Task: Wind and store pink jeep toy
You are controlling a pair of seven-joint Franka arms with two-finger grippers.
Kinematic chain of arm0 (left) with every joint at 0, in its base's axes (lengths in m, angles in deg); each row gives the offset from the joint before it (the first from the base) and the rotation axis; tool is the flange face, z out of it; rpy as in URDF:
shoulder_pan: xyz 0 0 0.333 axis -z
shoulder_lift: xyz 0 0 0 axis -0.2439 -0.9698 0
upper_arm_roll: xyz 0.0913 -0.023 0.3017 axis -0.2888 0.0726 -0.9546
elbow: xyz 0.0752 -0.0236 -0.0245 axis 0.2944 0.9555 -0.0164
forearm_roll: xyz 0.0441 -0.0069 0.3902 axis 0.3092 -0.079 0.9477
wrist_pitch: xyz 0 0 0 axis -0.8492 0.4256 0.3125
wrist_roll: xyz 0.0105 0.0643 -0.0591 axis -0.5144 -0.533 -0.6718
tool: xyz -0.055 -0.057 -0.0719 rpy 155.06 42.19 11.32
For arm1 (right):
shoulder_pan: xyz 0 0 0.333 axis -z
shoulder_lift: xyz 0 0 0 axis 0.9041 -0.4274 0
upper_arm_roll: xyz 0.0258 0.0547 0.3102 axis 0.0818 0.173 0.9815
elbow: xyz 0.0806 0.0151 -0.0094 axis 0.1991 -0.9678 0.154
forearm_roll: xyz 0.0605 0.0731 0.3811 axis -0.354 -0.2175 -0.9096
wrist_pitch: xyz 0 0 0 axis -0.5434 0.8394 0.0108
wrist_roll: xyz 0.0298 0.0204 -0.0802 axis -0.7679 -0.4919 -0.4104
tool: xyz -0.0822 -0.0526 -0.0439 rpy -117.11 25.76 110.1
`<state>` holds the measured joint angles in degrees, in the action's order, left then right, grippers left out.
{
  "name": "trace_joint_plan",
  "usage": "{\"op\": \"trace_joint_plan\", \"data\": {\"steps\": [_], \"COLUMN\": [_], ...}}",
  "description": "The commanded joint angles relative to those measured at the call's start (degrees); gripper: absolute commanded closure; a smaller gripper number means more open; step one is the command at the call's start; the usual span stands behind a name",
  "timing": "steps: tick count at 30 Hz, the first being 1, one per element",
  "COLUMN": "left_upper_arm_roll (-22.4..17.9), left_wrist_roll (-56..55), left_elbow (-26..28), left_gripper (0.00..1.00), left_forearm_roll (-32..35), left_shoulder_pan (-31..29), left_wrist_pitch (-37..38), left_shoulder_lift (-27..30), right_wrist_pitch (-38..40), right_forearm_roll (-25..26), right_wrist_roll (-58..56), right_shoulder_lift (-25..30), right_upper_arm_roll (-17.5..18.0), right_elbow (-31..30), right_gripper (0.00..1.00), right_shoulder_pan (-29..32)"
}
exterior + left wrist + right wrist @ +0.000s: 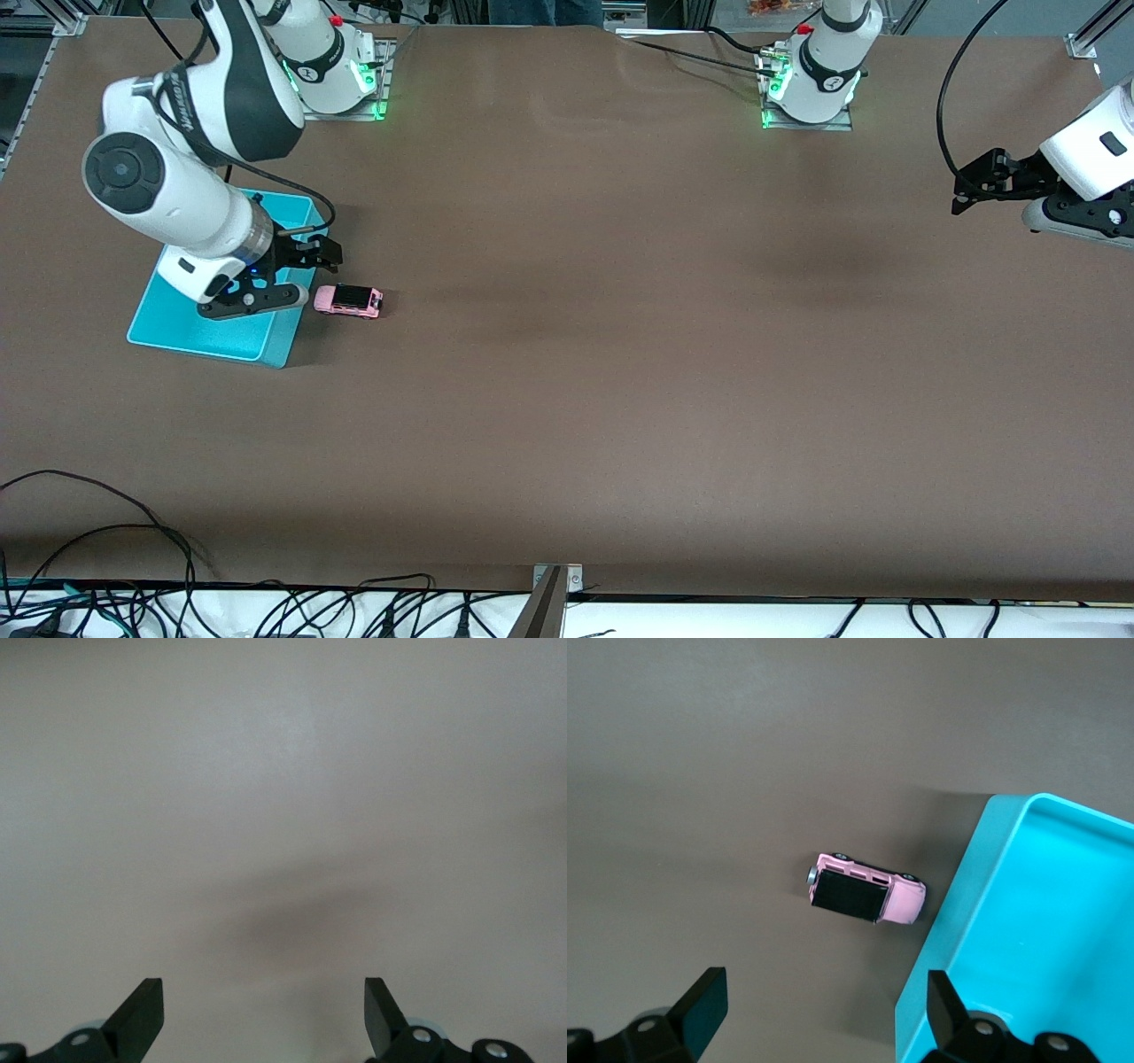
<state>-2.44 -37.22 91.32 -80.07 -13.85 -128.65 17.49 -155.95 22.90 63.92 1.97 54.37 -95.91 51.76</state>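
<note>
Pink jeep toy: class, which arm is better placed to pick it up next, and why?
The right arm. Its open right gripper hangs over the turquoise bin's edge, beside the pink jeep toy on the table. The open left gripper waits over bare table at the left arm's end.

Evenly lit from above, moderately bright. Soft blurred shadows on the brown table point(620, 372), one dark patch toward 3 o'clock. Green glow at both arm bases, near 12 o'clock. Left wrist view pale, washed out, without detail. Right wrist view sharp, with a faint shadow beside the turquoise bin point(1028, 930).
</note>
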Motion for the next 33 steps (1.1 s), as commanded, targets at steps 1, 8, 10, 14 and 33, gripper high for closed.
{"op": "trace_joint_plan", "data": {"steps": [1, 8, 10, 14, 33], "left_upper_arm_roll": [-0.4, -0.4, -0.4, -0.4, -0.2], "left_wrist_roll": [0.1, 0.1, 0.1, 0.1, -0.6], "left_elbow": [-0.3, -0.3, -0.3, -0.4, -1.1], "left_gripper": [0.00, 0.00, 0.00, 0.00, 0.00], "left_forearm_roll": [-1.1, -1.0, -1.0, -1.0, -1.1], "left_shoulder_pan": [0.0, -0.1, 0.0, 0.0, 0.8], "left_wrist_pitch": [0.7, 0.7, 0.7, 0.7, 0.7], "left_shoulder_lift": [0.2, 0.2, 0.2, 0.1, 0.0], "right_wrist_pitch": [-6.6, -11.4, -11.7, -14.4, -23.7], "right_forearm_roll": [-0.9, -0.9, -0.9, -0.9, -0.9], "right_wrist_roll": [0.5, 0.4, 0.4, 0.4, 1.1], "right_shoulder_lift": [2.7, 2.6, 2.4, 2.1, -2.3], "right_upper_arm_roll": [0.1, 0.1, 0.1, 0.1, 0.1], "right_elbow": [-7.4, -11.9, -12.4, -14.5, -17.2], "right_gripper": [0.00, 0.00, 0.00, 0.00, 0.00], "right_shoulder_pan": [0.1, 0.2, 0.3, 0.5, 0.5]}}
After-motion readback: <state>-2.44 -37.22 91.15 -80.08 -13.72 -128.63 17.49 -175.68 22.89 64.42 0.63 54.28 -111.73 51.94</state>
